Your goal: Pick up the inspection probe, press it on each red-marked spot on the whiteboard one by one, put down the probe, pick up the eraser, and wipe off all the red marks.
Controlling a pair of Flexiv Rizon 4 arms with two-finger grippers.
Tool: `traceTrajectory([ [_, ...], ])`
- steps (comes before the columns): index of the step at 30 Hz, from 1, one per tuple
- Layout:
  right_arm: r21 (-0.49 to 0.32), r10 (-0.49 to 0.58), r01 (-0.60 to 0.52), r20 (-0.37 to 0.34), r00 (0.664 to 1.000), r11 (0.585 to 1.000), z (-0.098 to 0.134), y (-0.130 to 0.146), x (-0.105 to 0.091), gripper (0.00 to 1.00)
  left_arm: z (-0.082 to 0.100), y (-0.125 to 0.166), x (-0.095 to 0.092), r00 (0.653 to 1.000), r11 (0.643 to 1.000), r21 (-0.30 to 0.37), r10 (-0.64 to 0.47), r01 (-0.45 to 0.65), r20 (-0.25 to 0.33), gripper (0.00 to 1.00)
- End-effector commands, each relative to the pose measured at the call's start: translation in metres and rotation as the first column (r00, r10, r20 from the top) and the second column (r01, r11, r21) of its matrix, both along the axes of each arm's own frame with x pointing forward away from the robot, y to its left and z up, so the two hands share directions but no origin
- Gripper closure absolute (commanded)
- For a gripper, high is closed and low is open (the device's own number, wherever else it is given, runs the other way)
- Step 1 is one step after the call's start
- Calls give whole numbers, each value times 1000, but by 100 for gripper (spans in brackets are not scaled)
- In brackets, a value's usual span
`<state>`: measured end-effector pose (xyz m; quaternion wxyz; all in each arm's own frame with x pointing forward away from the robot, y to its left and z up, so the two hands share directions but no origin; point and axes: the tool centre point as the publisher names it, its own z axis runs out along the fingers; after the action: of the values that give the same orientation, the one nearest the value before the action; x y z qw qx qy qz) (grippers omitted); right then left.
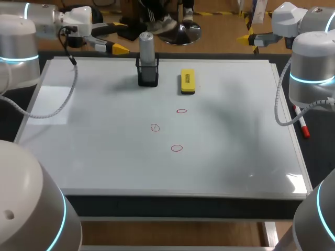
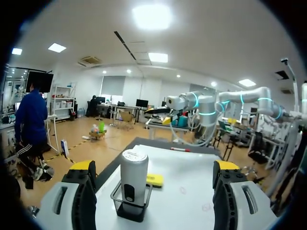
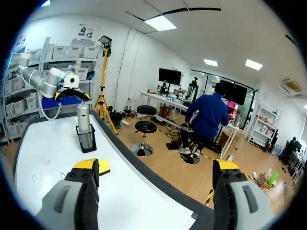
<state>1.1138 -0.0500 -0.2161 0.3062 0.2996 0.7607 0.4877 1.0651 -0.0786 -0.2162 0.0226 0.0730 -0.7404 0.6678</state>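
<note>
one large whiteboard [image 1: 104, 157] covers the table. two arms wait at its far corners. the left gripper [image 2: 154, 167] is wide open and holds nothing; it sits just off the far edge and points across the board, with the probe [image 1: 147, 49] ahead of its fingers. the right gripper [image 3: 157, 165] is also wide open and empty, beyond the far right corner.

the probe, a silver cylinder, stands upright in a black holder [image 1: 148, 76] near the far edge, untouched. this looks like the very first step, picking up the probe. the left gripper seems better placed for it: the next move likely calls for coming forward until the fingers straddle the cylinder above the holder, closing, then lifting straight up.

counted: one probe, one holder, one yellow eraser [image 1: 187, 81] lying near the holder, one red pen [image 1: 302, 124] off the right edge, and three small red circles: far [image 1: 181, 111], middle [image 1: 155, 127], near [image 1: 177, 148].
</note>
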Motion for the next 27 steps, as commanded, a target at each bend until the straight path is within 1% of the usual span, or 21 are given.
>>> traceTrajectory([
  [1,0,0,0,0,1000,1000,0,0,0,0,-9,-7,6,994,994,-27,-105,105,-6,0],
  [10,0,0,0,0,1000,1000,0,0,0,0,-16,-16,4,994,993,-35,-112,112,6,0],
  [13,0,0,0,0,1000,1000,0,0,0,0,-21,-20,8,994,993,-40,-113,113,10,0],
  [17,0,0,0,0,1000,1000,0,0,0,0,-22,-29,12,992,992,-35,-125,125,20,0],
  [27,0,0,0,0,1000,1000,0,0,0,0,-31,-44,22,990,989,-46,-136,137,25,0],
])
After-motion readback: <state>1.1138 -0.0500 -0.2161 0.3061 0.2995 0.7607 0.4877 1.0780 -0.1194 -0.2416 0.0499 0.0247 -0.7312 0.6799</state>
